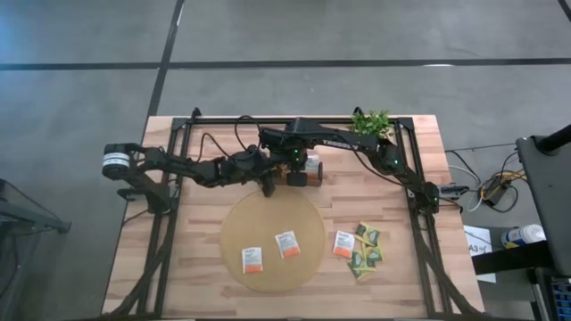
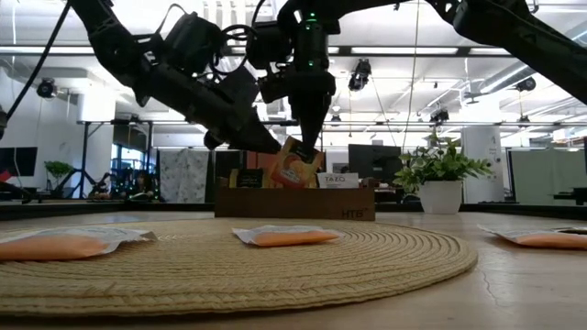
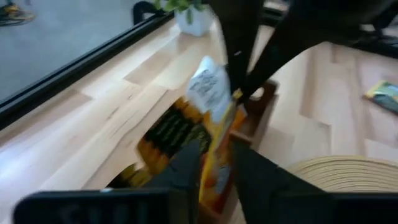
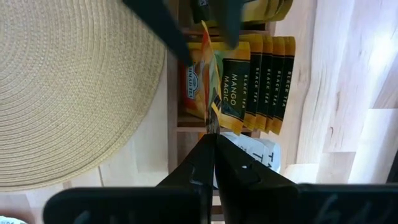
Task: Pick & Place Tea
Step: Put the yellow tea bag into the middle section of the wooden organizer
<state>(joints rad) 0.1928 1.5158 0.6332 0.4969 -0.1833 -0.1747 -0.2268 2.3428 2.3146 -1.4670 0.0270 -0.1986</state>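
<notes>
An orange-yellow and black tea sachet (image 2: 295, 170) hangs over the dark brown tray (image 2: 293, 203) at the table's far middle. My right gripper (image 2: 308, 139) points down and is shut on it. My left gripper (image 2: 271, 145) slants in from the table's left and is closing on the same sachet (image 3: 214, 158). More sachets stand upright in the tray (image 4: 261, 81). Two orange sachets (image 1: 252, 259) (image 1: 287, 243) lie flat on the round tan mat (image 1: 272, 205). One more orange sachet (image 1: 343, 245) and several green-yellow ones (image 1: 367, 254) lie on the wood to its right. My left gripper has the sachet between its two fingers (image 3: 186, 171), closing on its two flat faces (image 3: 216, 177), below my right gripper's hold. It comes slanting down from the table's left. My right gripper pinches the sachet's top edge (image 4: 212, 127) between its two shut fingers, from above, pointing down. The sachet hangs below them, tilted, with its lower end at the tray's rim (image 2: 292, 186).
A small green plant in a white pot (image 2: 438, 179) stands at the far right, behind the tray. The black arm frames run along both table sides (image 1: 169, 178) (image 1: 419, 192). Bare wood lies left of the mat (image 1: 192, 259).
</notes>
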